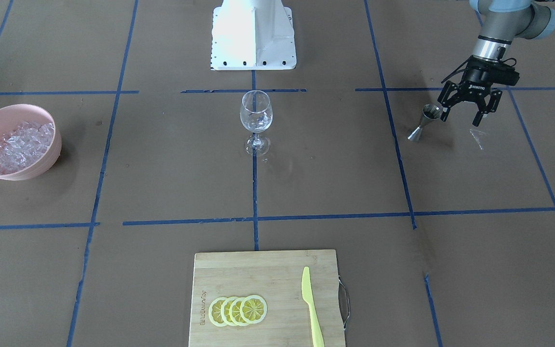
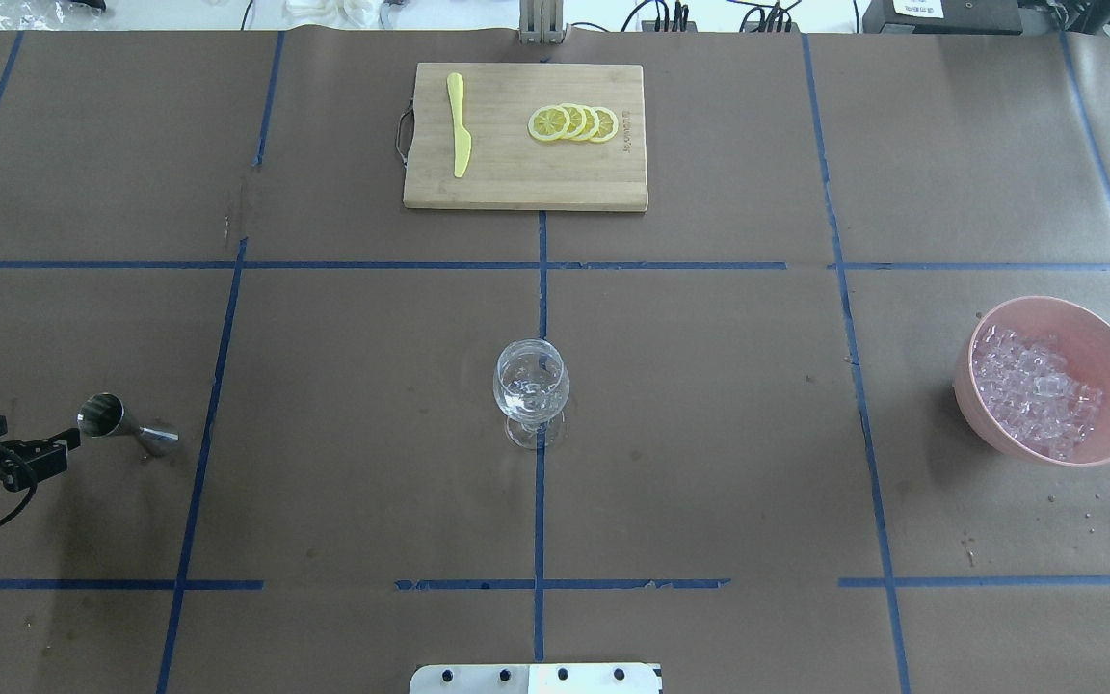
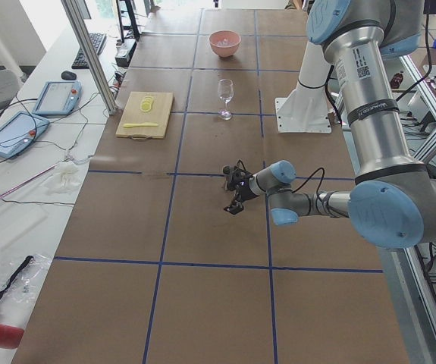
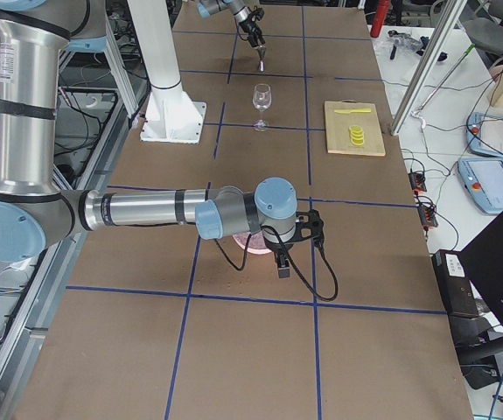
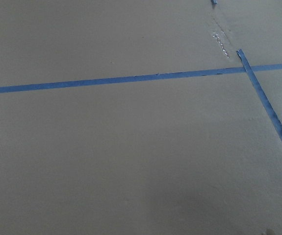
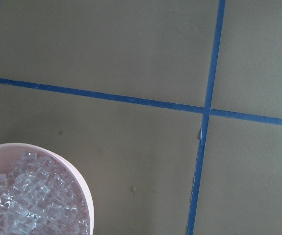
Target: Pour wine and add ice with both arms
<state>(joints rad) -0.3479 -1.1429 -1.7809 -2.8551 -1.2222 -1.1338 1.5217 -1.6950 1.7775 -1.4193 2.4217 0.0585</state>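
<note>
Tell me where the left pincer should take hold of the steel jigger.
Probably its narrow waist, coming in level from the side: the jigger stands upright, hourglass-shaped, and the open left pincer is beside it.

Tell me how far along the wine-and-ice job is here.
Possibly done: the wine glass holds something clear, unidentifiable. In hand: the left gripper is open beside the standing jigger; the right gripper hangs by the pink bowl. Left: the ice is heaped in that bowl.
</note>
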